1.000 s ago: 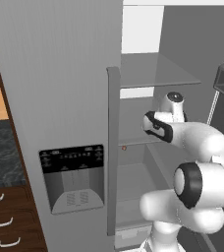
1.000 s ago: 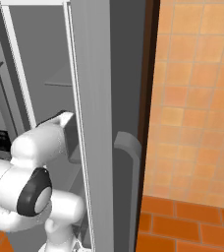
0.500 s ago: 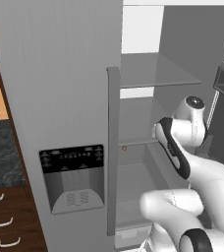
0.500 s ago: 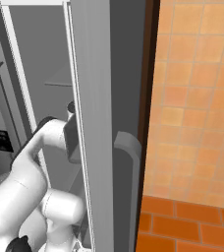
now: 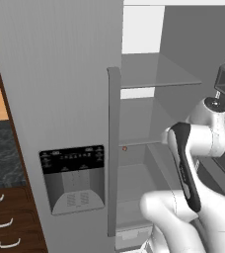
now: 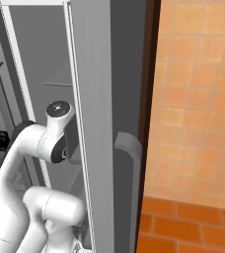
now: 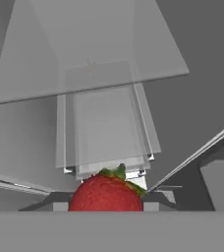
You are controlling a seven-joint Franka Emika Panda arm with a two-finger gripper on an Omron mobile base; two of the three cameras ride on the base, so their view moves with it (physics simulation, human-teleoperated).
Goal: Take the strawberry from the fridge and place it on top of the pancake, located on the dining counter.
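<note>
The strawberry [image 7: 106, 193], red with a green leafy cap, sits at the bottom middle of the hand view. My gripper [image 7: 106, 205] is shut on it, and the fingertips show on either side of the berry. The fridge [image 5: 60, 99] stands with its right door [image 6: 92, 123] swung open. My white arm [image 5: 193, 143] bends in front of the open compartment, its wrist [image 6: 59, 112] near the door's inner side. Beyond the berry the hand view looks at a glass shelf [image 7: 84, 54] and a drawer [image 7: 106, 133] inside. The pancake and the dining counter are out of view.
The closed left door carries a black dispenser panel [image 5: 74, 178] and a long handle [image 5: 113, 148]. Dark wood drawers [image 5: 6, 222] and a black speckled worktop [image 5: 1, 153] lie to the left. An orange tiled wall [image 6: 198, 99] and floor are to the right of the fridge.
The arm has folded back, and its wrist has swung right, away from the shelves toward the open door. The strawberry stays in the shut gripper.
</note>
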